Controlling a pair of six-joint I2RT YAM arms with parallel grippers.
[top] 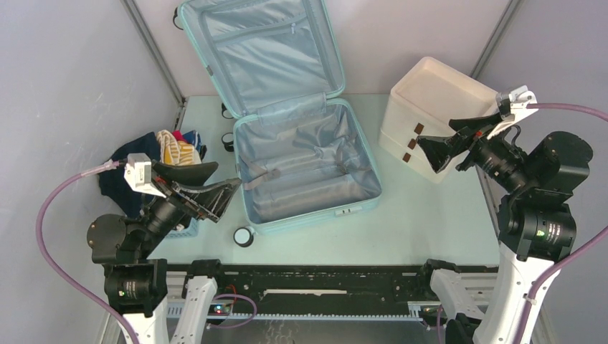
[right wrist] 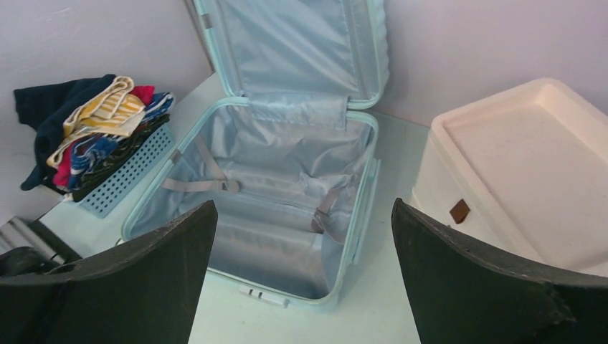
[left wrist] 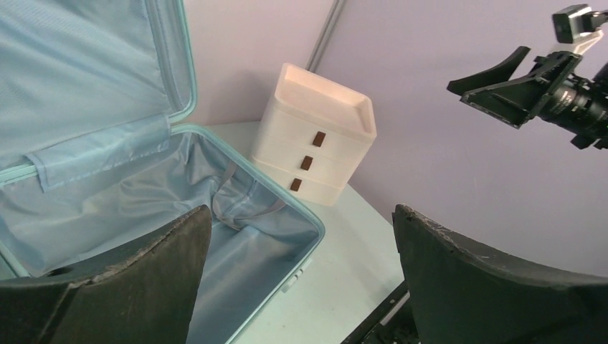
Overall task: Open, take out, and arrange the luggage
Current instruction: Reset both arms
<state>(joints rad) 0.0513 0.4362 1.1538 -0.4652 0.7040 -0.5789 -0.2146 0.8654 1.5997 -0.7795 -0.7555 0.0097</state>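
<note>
The luggage (top: 308, 168) lies open in the middle of the desk (top: 430, 222). Its lid (top: 262, 50) stands up against the back wall and its lower half lies flat, a little nearer to the left edge than to the right one. The opening is done, as I judge it. The taking out looks done too: the lower half shows only grey-blue lining and two loose straps (top: 262, 179), and I see nothing in the lid.

A white box (top: 401, 136) with three brown drawer tabs stands at the back right corner, just beside the luggage but not touching it. A blue basket (right wrist: 122, 175) stands at the left edge with a loose heap of clothes (right wrist: 100, 122) on it. If these clothes come from the luggage, only the arranging is left, because the heap is untidy. A small round thing (top: 244, 236) lies near the front edge, just beside the front left corner of the luggage; what it is I cannot tell.

The left jaws are spread wide and grasp nothing. They hang above the left side of the luggage, pointing over it toward the box. The right jaws are also spread wide and empty. They hang above the box at the right edge, pointing toward the luggage, well apart from it.
</note>
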